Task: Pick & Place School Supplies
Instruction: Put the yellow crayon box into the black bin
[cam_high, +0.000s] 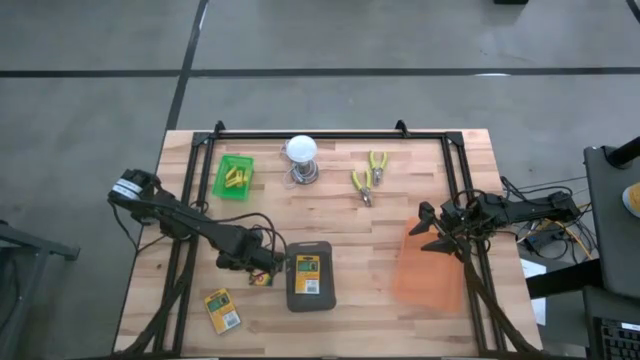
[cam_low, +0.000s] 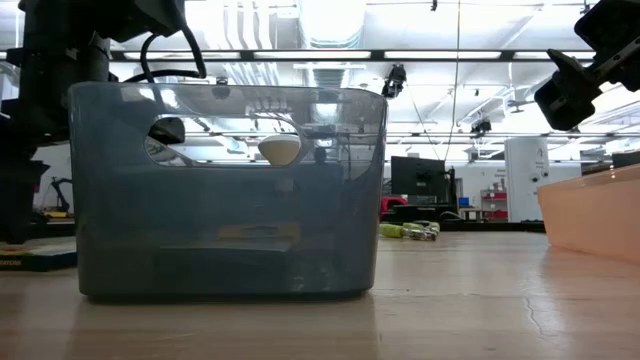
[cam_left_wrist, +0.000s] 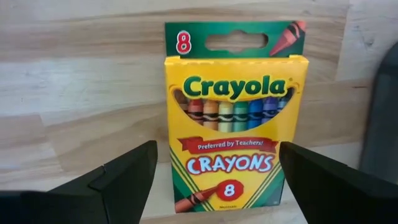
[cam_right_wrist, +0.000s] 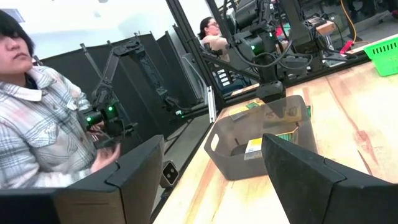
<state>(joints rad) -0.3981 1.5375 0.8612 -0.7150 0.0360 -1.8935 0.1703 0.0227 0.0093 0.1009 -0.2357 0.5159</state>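
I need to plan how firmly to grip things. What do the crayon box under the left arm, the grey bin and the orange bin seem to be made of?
Crayon box: looks like thin printed cardboard, slightly glossy, with a punched hang slot and sharp folded edges.
Grey bin: probably smooth translucent plastic; the room shows dimly through its walls.
Orange bin: likely translucent plastic too; the wood grain shows faintly through it.

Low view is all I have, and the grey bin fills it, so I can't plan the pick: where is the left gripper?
Observer: The left gripper hangs close beside the bin, on the left arm's side.
Operator: Anything under it?
Observer: A crayon box lies flat on the wood between its open fingers, not gripped.
Operator: Is anything in the bin?
Observer: Yes, a second box lies inside it.
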